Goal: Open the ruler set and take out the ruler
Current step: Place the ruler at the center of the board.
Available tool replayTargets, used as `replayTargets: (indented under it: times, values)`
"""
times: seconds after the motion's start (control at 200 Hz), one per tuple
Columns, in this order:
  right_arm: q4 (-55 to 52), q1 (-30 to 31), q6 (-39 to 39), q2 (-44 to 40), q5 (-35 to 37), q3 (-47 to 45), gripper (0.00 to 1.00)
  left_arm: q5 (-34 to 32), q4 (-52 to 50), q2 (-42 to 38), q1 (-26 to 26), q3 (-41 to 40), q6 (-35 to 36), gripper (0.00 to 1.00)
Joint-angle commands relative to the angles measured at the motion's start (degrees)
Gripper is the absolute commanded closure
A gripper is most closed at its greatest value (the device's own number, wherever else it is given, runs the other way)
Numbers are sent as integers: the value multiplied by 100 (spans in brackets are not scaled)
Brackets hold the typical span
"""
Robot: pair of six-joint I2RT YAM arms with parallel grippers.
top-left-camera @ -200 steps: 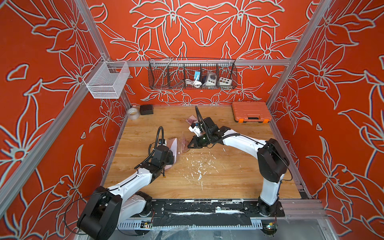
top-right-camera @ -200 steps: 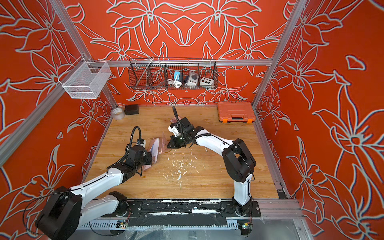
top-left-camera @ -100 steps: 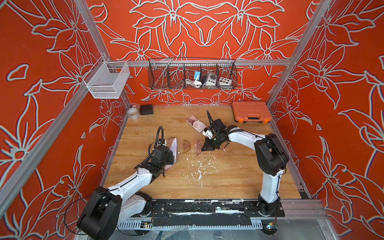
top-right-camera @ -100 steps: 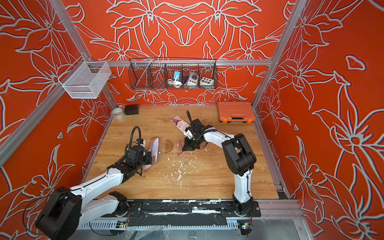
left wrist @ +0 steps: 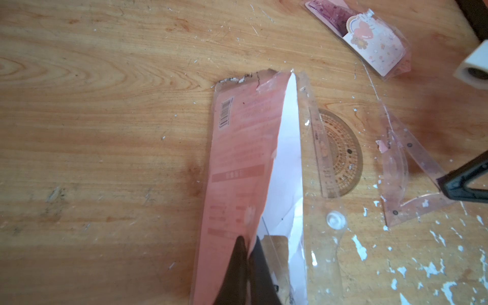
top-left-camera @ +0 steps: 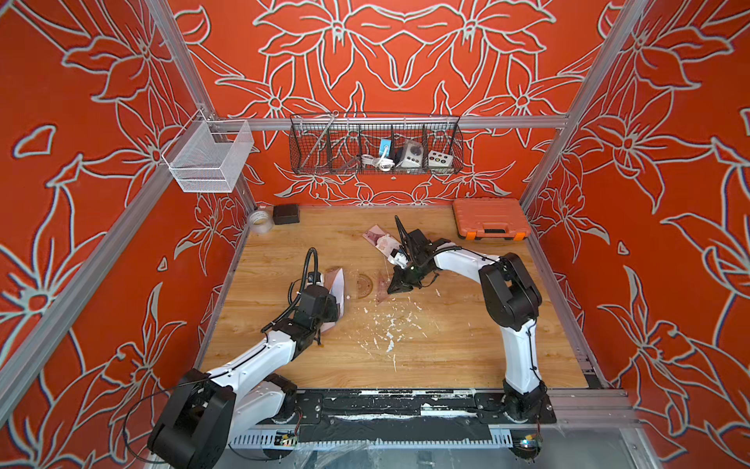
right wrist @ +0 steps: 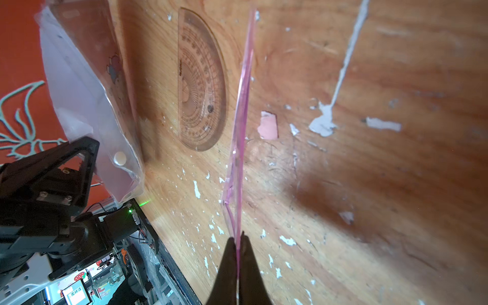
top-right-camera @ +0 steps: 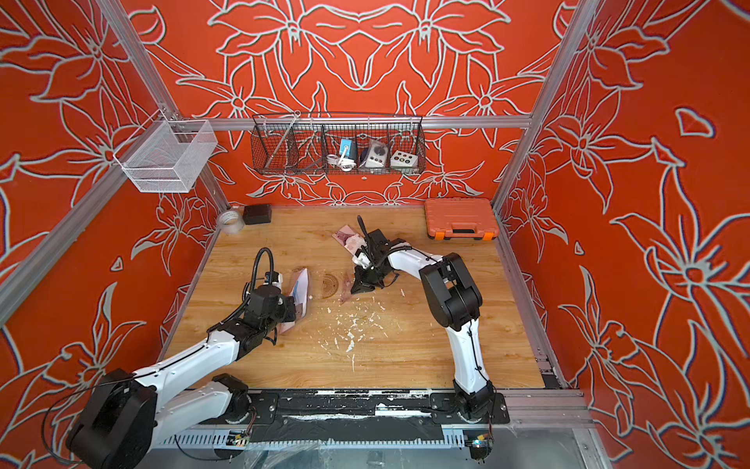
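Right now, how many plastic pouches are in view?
2. The opened pouch is pinched in the jaws of the left gripper; the other pouch lies on the table toward the back, beside the right arm.

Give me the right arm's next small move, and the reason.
Probably open the right gripper and let the pink set square settle flat on the table beside the protractor. It is already out of the pouch that the left gripper pinches, and its far edge seems to touch the table.
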Motion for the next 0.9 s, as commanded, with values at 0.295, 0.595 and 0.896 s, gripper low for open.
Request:
replayTargets:
  times: [0.295,0.595,0.896]
  values:
    - [-480,-75,-171,-127,608,200,77,-45,52,-48,41,-60,-36,100]
    - [1431,190,463,-1532,277,-868,75,290,268,-200,38,-185,138,100]
    - [2947,1368,1232,-1345,147,-896,75,738,772,-788,30,-617,330,100]
